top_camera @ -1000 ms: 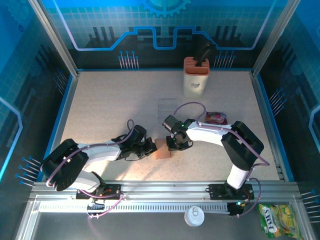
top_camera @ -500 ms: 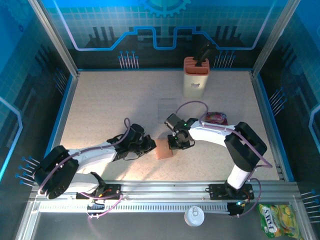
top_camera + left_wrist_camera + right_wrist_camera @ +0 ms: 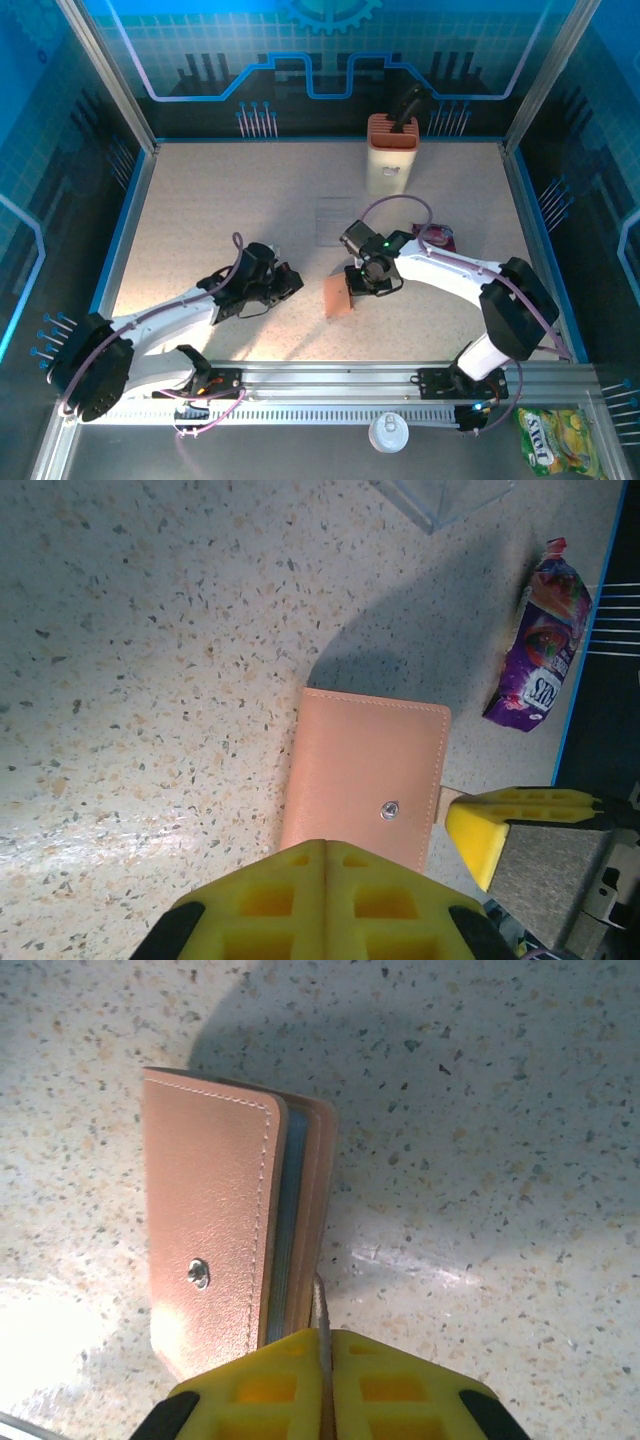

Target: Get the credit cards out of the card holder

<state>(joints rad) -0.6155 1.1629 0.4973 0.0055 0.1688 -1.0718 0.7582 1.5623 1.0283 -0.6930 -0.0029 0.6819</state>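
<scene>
The card holder (image 3: 337, 297) is a closed tan leather wallet with a metal snap (image 3: 198, 1273), tilted up on the table between the two arms. A grey-blue inner edge (image 3: 287, 1210) shows between its covers, and the credit cards are hidden inside. My right gripper (image 3: 323, 1335) is shut on a thin tan tab sticking out of the holder's edge, and it sits just right of the holder (image 3: 357, 288). My left gripper (image 3: 326, 848) is shut with nothing in it, a short way left of the holder (image 3: 295, 281). The holder (image 3: 365, 775) lies just beyond its pads.
An orange-and-cream box (image 3: 392, 152) stands at the back. A purple snack packet (image 3: 437, 236) lies behind the right arm, and a clear plastic piece (image 3: 333, 213) lies mid-table. A white lid (image 3: 388, 432) and a green packet (image 3: 552, 440) lie off the front rail.
The right gripper closed on the tab and shifted right with the holder. The left gripper drew back to the left, away from the holder.
</scene>
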